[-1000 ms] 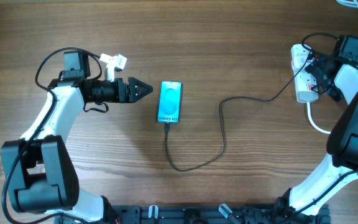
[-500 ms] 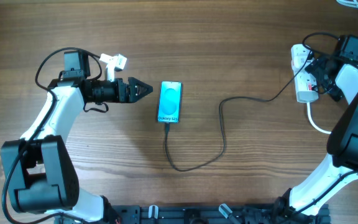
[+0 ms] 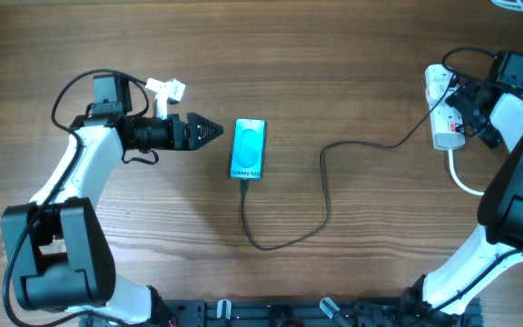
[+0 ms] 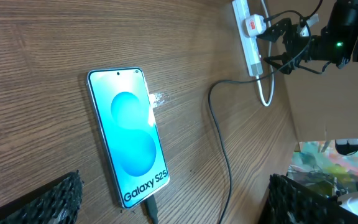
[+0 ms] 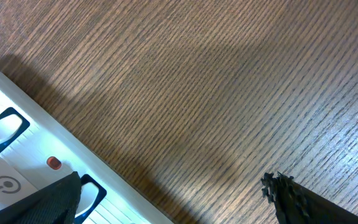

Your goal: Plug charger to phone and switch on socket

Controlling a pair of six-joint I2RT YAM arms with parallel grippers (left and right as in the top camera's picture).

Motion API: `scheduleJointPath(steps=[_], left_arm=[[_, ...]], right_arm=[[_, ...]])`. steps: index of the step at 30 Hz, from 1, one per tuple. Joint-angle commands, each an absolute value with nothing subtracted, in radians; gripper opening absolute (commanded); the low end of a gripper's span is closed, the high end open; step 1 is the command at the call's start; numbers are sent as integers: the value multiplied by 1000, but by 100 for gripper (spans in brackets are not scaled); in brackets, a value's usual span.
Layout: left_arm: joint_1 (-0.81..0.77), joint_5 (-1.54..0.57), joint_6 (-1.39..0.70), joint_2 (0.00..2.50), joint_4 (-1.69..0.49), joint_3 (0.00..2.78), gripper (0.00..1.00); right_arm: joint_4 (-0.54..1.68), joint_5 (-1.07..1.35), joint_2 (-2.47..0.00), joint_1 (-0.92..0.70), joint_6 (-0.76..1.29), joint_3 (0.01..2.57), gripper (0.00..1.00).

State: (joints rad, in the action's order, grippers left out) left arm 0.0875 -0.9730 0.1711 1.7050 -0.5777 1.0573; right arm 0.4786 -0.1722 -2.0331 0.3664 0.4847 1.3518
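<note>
Hovering over the socket (image 3: 445, 136), right gripper (image 3: 459, 107) gapes (left gripper (image 3: 212, 131) too, beside phone (image 3: 249, 148)).

No visible change (overhead view)

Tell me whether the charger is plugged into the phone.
Plugged in, it appears: the charger tip sits against the phone at its short end below the Galaxy S25 text, cable trailing away.
</note>
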Motion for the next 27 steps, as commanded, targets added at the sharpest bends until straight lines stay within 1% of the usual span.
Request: scheduleJointPath(steps=[1,27], left_arm=[[89,-974,173,1697,-575,1056,100],[89,-974,173,1697,-575,1056,100]], right_arm=[[521,-50,-2091,340,445,1326,100],[527,-13,-2091,340,445,1326,100]])
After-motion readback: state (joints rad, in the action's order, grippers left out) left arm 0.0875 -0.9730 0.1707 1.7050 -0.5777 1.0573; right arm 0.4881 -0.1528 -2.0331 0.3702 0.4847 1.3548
